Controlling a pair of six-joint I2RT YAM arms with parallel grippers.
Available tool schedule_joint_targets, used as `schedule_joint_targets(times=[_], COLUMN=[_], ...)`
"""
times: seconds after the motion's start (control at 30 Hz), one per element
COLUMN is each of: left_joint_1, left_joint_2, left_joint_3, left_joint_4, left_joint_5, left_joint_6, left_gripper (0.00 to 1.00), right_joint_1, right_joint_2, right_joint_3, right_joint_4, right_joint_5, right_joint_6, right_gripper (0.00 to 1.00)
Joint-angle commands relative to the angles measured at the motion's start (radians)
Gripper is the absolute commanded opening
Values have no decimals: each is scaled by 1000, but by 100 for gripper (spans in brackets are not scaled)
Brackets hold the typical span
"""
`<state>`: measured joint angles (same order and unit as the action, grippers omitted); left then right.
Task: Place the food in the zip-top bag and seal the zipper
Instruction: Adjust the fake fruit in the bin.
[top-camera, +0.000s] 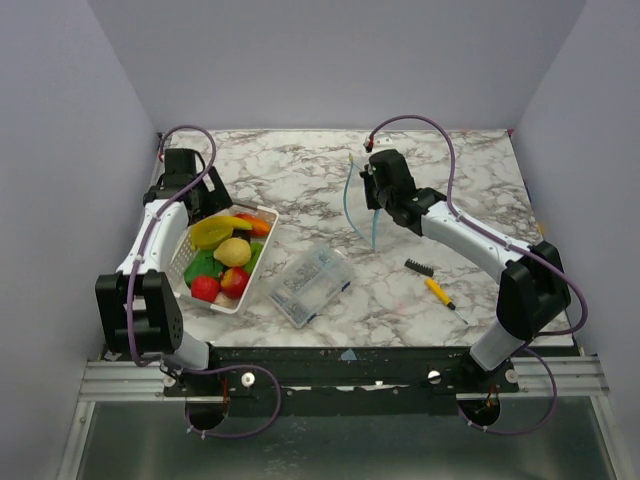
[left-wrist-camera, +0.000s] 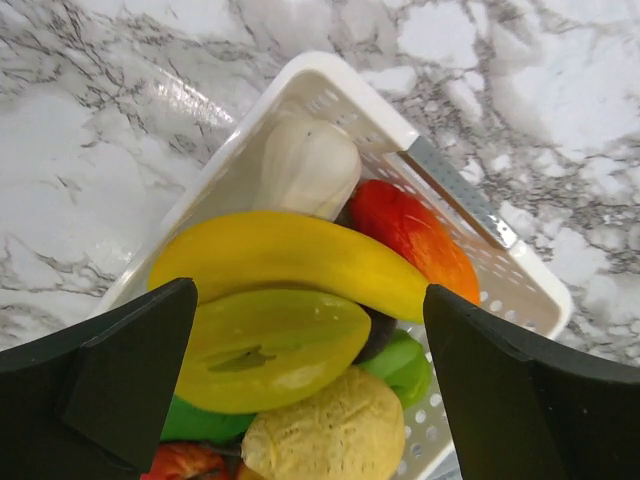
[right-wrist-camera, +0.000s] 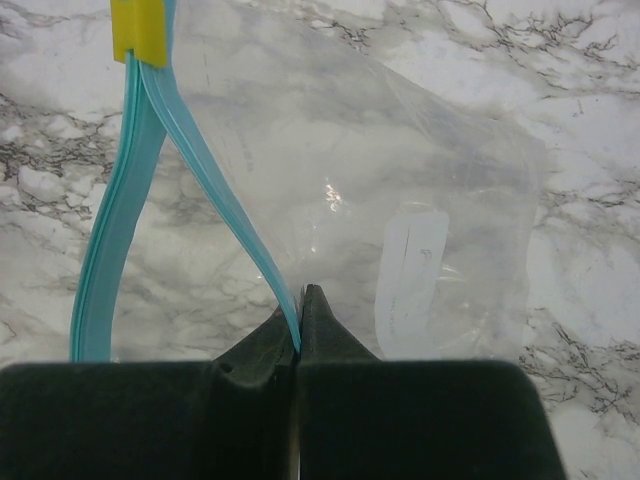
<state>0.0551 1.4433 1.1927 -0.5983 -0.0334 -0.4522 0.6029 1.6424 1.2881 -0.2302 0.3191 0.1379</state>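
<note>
The left claw (left-wrist-camera: 305, 300) hangs wide open directly above the white tray (left-wrist-camera: 330, 70), empty, its fingers straddling the heap of food (left-wrist-camera: 300, 340). A banana (left-wrist-camera: 290, 255) lies across the top of the pile, with a yellow-green fruit (left-wrist-camera: 270, 345) just beneath it.

Well to the right of the tray, the right claw (right-wrist-camera: 300, 310) is closed, pinching one lip of the zipper (right-wrist-camera: 105, 250) and holding up the zip-top bag (right-wrist-camera: 400, 200). The other lip bows away, leaving a wide mouth. A yellow slider (right-wrist-camera: 140, 30) sits at the far end of the strip.

Nothing from the tray appears to be in the bag yet.

The pieces are glossy, rounded and stacked, so closing on one could squirt it sideways or tumble its neighbours over the tray's rim. The light tray could also slide on the bench (top-camera: 300, 170) if a finger catches its wall.

With the floppy bag held by one lip only, food pushed in could fold the mouth shut or pull the strip from the pinch.
</note>
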Motion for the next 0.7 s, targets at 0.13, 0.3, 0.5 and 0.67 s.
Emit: schedule_joint_targets(times=[0.13,0.3,0.5,0.67], left_joint_1=[-8,-26,-34,-32], left_joint_2=[8,-155,-216,-161], left_joint_3=[-95,-247,-271,-165], left_joint_4=[-24,33,24,-66], left_joint_5=[108,228,221,44], left_joint_6=[-29,-96,-82,-6], left_gripper=[96,96,96,95], right_joint_1=[4,4,4,4], right_joint_2=[2,8,21,23], right_joint_3=[24,25,31,32], right_joint_4=[-8,-4,-11,-15], right_joint_5=[-27,-41,-43,-43], right_joint_6=[6,10,11,10], right_gripper=[0,1,0,1])
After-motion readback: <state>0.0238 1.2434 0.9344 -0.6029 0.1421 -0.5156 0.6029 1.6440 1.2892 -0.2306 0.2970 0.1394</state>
